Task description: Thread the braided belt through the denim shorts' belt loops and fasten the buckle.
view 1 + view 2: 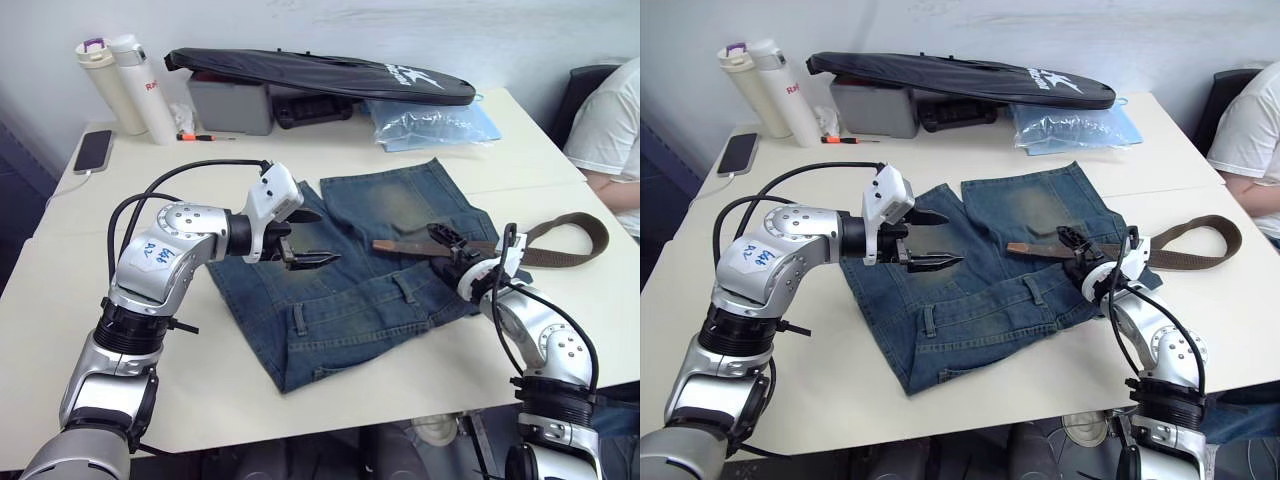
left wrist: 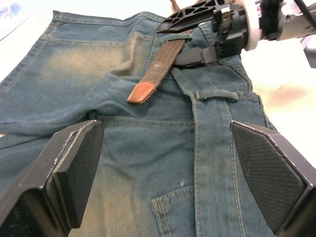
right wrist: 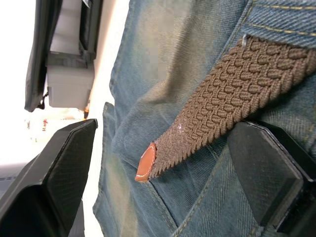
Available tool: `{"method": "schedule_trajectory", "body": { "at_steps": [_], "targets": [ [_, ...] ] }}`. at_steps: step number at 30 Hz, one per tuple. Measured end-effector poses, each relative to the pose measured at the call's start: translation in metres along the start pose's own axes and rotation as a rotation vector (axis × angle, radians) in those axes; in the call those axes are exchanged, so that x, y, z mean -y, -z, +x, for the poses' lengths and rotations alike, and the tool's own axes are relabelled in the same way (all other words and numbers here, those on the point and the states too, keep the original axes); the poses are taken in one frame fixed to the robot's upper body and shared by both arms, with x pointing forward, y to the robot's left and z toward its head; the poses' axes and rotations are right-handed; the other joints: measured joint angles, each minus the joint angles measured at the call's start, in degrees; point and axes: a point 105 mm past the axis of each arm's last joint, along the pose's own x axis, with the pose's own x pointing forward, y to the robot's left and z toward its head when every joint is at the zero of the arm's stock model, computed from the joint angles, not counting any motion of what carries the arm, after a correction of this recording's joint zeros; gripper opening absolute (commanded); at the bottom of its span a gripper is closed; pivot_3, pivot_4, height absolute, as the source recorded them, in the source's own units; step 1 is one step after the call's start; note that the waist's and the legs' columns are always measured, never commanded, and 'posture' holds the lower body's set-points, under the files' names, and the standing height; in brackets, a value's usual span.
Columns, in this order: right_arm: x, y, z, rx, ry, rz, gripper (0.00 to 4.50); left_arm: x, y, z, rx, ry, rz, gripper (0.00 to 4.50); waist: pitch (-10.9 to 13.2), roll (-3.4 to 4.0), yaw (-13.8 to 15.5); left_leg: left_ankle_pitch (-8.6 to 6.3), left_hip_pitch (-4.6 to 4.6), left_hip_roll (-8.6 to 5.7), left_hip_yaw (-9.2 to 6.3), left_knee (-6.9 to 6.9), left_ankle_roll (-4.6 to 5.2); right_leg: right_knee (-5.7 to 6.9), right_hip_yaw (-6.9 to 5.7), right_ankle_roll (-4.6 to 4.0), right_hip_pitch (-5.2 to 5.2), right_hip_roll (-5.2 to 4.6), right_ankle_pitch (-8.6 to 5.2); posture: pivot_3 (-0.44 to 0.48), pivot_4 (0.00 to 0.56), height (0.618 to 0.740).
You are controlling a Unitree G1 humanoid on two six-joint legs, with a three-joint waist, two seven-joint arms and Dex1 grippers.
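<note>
Across the table's (image 1: 300,410) middle the denim shorts (image 1: 360,290) are spread; the braided belt (image 1: 420,246) lies over their right side between the parted fingers of the right gripper (image 1: 445,245), while the left gripper (image 1: 305,240) is held apart above them.

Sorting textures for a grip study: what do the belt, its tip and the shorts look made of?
The belt looks like matte brown braided cord, judging by its basket weave. Its tip looks like smooth tan leather, possibly imitation. The shorts are blue denim with twill grain, faded patches and tan stitching.
</note>
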Motion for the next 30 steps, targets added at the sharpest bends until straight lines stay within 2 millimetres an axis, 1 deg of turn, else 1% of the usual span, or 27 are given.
{"method": "schedule_trajectory", "body": {
  "at_steps": [3,6,11,17,18,21,23,28,29,30],
  "targets": [
    [0.002,0.0,0.002,0.011,-0.001,-0.002,4.44,0.0,0.0,0.0,0.0,0.0,0.0,4.5,-0.1,-0.09,0.0,0.0,0.04,0.02,-0.01,0.01,0.0,0.05,0.0,-0.02,0.0,0.01,-0.01,0.0,0.15,0.74],
    [0.004,0.0,0.007,0.031,-0.021,0.043,4.44,0.0,0.0,0.0,-0.001,-0.002,0.001,4.5,-0.3,-0.28,0.1,0.0,0.06,0.01,-0.01,0.06,0.0,-0.05,0.0,-0.06,0.01,-0.01,-0.04,0.0,0.15,0.74],
    [0.002,0.008,0.02,0.042,-0.079,0.11,4.44,0.0,0.0,0.0,-0.003,-0.004,0.003,4.5,-0.3,-0.27,-0.2,0.0,0.07,0.06,-0.02,-0.02,0.0,0.11,0.01,-0.15,0.0,0.02,-0.08,0.0,0.15,0.74],
    [0.002,0.016,0.029,0.03,-0.098,0.104,4.44,0.001,0.001,0.001,-0.005,0.002,0.012,4.5,-0.3,-0.26,-1.3,0.0,0.06,0.15,0.0,-0.17,0.0,0.28,0.02,-0.19,0.0,0.08,-0.11,0.0,0.15,0.74],
    [0.002,0.016,0.03,0.029,-0.099,0.101,4.22,0.001,0.001,0.001,-0.007,0.002,0.013,4.5,-0.3,-0.26,-1.3,0.0,0.06,0.15,0.01,-0.19,0.0,0.28,0.02,-0.19,0.0,0.08,-0.11,0.0,0.15,0.74],
    [0.007,0.018,0.029,0.016,-0.079,0.087,3.26,0.001,0.002,0.002,-0.013,0.0,0.017,4.5,-0.3,-0.25,-1.2,0.01,0.1,0.16,-0.01,-0.19,-0.01,0.27,0.01,-0.2,-0.02,0.09,-0.11,0.0,0.15,0.74],
    [0.013,0.022,0.025,-0.008,-0.066,0.078,2.37,0.0,0.002,0.001,-0.016,-0.004,0.019,4.5,-0.3,-0.24,-1.2,0.01,0.09,0.16,-0.02,-0.26,-0.01,0.25,0.0,-0.24,-0.03,0.09,-0.14,0.0,0.15,0.74],
    [-0.002,0.024,0.019,-0.049,-0.112,0.019,0.18,-0.001,0.002,0.001,-0.013,-0.004,0.026,4.5,-0.3,-0.29,-1.1,0.01,0.09,0.19,-0.05,-0.36,-0.02,0.23,-0.06,-0.29,-0.03,0.11,-0.18,0.0,0.15,0.74],
    [-0.003,0.025,0.018,-0.057,-0.115,0.007,0.07,-0.001,0.002,0.001,-0.012,-0.004,0.029,4.5,-0.3,-0.34,-1.1,0.01,0.09,0.2,-0.06,-0.36,-0.02,0.22,-0.07,-0.3,-0.02,0.12,-0.19,0.0,0.15,0.74],
    [-0.002,0.023,0.017,-0.055,-0.113,0.006,0.07,0.0,0.001,0.001,-0.01,-0.003,0.032,4.5,-0.4,-0.36,-1.1,0.01,0.1,0.2,-0.07,-0.36,-0.02,0.21,-0.07,-0.31,-0.02,0.12,-0.19,0.0,0.15,0.74]
  ]
}}
